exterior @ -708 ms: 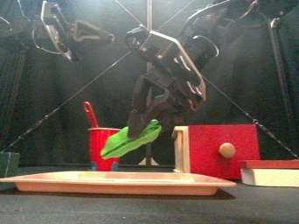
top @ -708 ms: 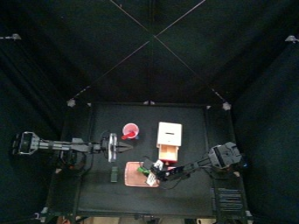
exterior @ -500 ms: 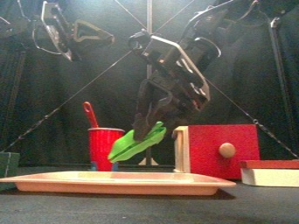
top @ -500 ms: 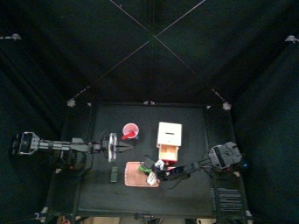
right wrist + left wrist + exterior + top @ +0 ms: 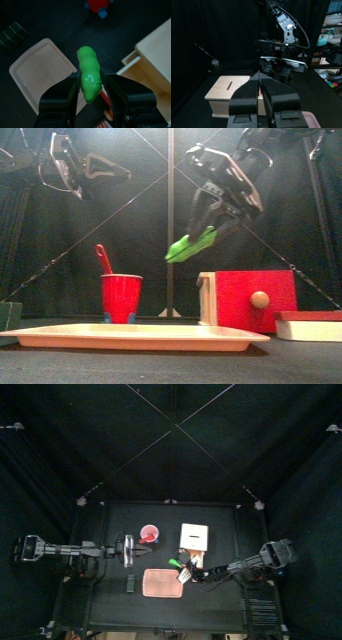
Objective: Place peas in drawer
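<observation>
Dim pen, black curtains swallowing most light. Light from overhead gives a white glare spot on the peas (image 5: 90, 76) held in the right wrist view. The front view's near tray (image 5: 127, 336) looks soft.

No text, label, brand, number or sign can be read on anything in these views.
</observation>
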You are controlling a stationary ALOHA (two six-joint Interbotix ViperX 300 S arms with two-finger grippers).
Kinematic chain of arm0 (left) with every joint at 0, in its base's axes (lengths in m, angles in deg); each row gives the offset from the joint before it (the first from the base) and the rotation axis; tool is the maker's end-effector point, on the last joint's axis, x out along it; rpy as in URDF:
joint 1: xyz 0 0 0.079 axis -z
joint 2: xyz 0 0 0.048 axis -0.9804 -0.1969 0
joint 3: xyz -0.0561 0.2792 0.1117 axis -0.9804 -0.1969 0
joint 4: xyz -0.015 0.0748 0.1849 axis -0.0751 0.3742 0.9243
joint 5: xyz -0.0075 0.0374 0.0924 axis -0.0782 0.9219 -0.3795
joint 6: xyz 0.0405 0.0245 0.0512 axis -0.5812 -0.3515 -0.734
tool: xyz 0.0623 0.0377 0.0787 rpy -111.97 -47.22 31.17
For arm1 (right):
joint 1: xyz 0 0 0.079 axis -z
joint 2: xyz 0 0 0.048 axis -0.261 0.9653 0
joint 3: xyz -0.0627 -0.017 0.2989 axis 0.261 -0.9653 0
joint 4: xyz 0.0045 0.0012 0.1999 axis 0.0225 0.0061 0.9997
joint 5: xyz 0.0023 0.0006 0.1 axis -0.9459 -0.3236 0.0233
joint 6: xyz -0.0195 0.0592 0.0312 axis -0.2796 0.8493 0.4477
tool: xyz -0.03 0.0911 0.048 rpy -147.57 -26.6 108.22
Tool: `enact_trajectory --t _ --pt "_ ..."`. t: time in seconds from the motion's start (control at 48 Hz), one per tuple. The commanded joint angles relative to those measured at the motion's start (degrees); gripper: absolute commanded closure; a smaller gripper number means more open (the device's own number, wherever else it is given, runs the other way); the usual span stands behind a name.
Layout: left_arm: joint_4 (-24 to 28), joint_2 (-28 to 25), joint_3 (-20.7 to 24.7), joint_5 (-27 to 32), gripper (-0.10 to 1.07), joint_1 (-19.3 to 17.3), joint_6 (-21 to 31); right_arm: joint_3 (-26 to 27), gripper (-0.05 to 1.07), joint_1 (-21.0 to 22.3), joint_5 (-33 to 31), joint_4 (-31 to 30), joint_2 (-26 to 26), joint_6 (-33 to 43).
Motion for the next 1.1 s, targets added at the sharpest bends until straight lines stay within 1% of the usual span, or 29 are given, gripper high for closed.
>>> enact_trajectory --t 0.0,0.208,0.292,0.417,0.542,0.646,1.083 --pt "-0.09 0.09 0.62 -0.53 0.55 -0.09 0.0 -1.85 0.28 0.18 -0.35 0.0 -5.19 -0.18" --pt "-0.09 0.09 0.26 -0.53 0.55 -0.18 0.09 -8.09 0.28 0.18 0.79 0.18 -11.95 0.0" --pt "-0.09 0.18 0.35 -0.53 0.55 -0.18 0.09 -10.63 0.28 1.14 1.85 0.26 -12.92 0.0" --pt "-0.18 0.18 0.35 -0.53 0.55 -0.18 0.18 -12.66 0.28 2.55 5.19 0.62 -12.74 0.0" --pt "-0.62 0.09 0.26 -0.53 0.55 -0.18 0.09 -13.18 0.27 4.31 8.35 0.7 -12.13 -0.09" --pt "-0.97 0.18 0.18 -0.53 0.55 -0.18 0.0 -13.27 0.26 5.01 9.23 0.35 -11.87 -0.18" --pt "-1.05 0.09 0.09 -0.53 0.55 -0.26 0.0 -12.66 0.26 5.27 9.14 0.53 -9.76 -0.18"
